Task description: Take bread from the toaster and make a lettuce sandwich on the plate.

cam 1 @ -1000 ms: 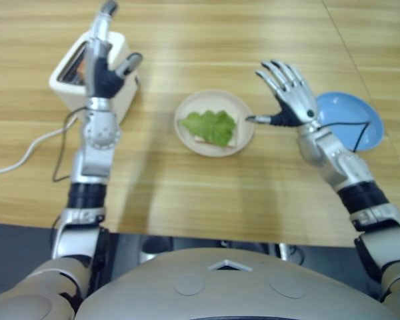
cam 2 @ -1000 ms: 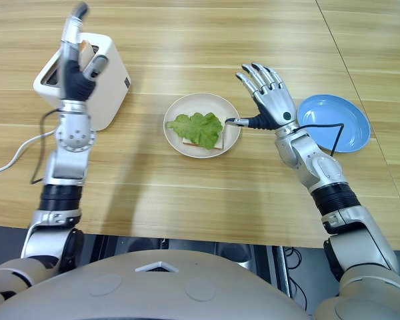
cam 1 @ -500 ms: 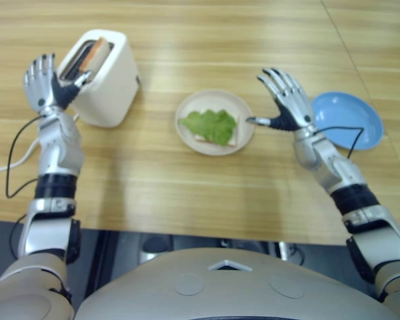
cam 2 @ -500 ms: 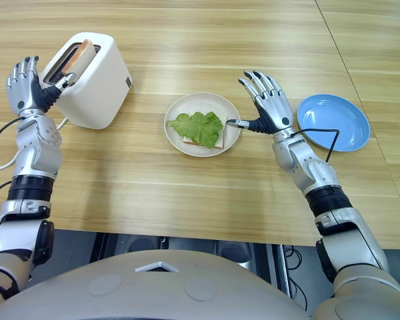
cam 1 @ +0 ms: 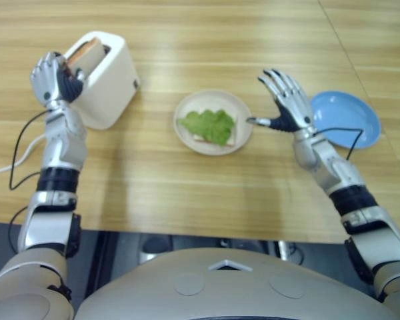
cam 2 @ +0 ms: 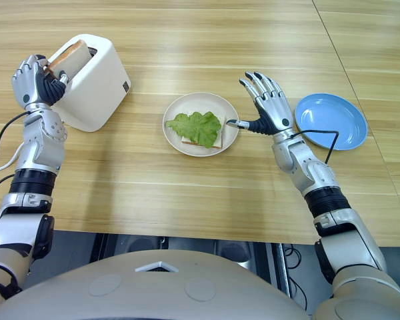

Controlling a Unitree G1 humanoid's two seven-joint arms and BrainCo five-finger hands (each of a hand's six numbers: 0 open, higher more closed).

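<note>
My left hand dropped, curling against the brown bread slice in the white toaster, ready to lift; right hand stayed open.

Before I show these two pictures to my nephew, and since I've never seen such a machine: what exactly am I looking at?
It is a humanoid robot with two arms that end in fingered hands. Both pictures come from the two eyes of a camera on its head, looking down at a wooden table, so they show one scene. On the table are a white toaster with a bread slice sticking up, a cream plate bearing a second slice under lettuce, and an empty blue plate. The left hand is at the toaster, beside the bread slice; I cannot tell whether it grips it. The right hand is spread open beside the cream plate, holding nothing.
</note>
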